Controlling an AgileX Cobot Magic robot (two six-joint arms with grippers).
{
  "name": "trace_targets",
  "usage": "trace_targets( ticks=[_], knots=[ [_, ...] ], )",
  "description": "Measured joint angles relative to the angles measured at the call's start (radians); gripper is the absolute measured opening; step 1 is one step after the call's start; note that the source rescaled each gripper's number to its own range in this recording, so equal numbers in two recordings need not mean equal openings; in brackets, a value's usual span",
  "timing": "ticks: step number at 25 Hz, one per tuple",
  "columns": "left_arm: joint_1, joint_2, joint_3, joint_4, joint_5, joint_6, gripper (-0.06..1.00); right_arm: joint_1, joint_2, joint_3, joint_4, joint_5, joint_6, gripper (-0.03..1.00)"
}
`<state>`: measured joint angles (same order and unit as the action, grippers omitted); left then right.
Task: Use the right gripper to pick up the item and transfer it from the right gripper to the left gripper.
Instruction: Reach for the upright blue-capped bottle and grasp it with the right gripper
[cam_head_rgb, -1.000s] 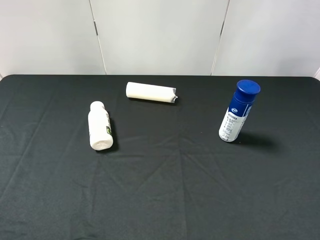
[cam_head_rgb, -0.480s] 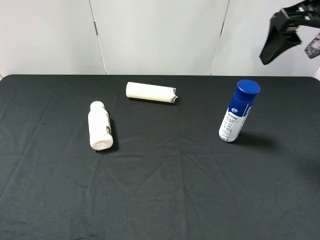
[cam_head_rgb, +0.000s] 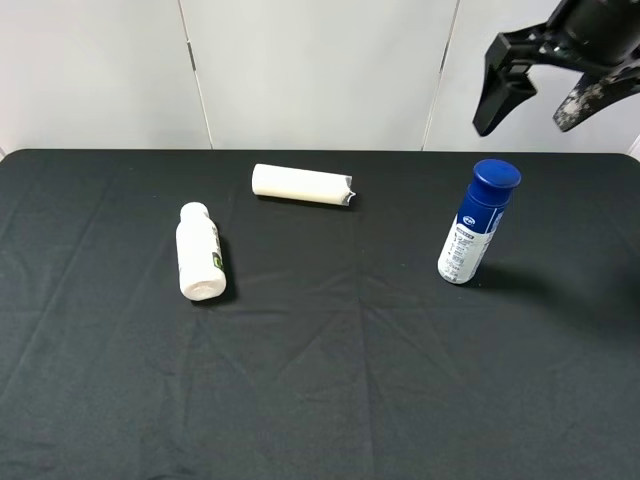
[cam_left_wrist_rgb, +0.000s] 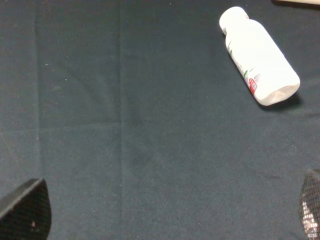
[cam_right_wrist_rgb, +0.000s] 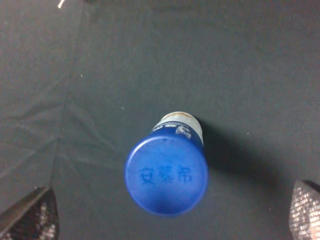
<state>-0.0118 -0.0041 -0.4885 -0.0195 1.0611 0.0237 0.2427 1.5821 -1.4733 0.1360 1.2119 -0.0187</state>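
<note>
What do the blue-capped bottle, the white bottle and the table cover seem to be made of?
Blue-capped bottle: probably plastic; its cap looks smooth and matte, with characters on top. White bottle: likely plastic, smooth, slightly shiny. Cover: black cloth, as its creases show.

Black cloth-covered table (cam_head_rgb: 320, 400), white panelled wall (cam_head_rgb: 320, 70) behind, even light
</note>
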Motion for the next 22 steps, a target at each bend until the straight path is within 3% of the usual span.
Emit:
trace_targets(
  ticks=[5,22],
  knots=[
    [0.000,0.000,0.000,0.000,0.000,0.000,0.98,0.048,0.030,-0.001,-0.020,0.000,0.001,1.00],
    [0.000,0.000,0.000,0.000,0.000,0.000,0.98,0.052,0.188,-0.002,-0.068,-0.001,0.001,1.00]
  ],
)
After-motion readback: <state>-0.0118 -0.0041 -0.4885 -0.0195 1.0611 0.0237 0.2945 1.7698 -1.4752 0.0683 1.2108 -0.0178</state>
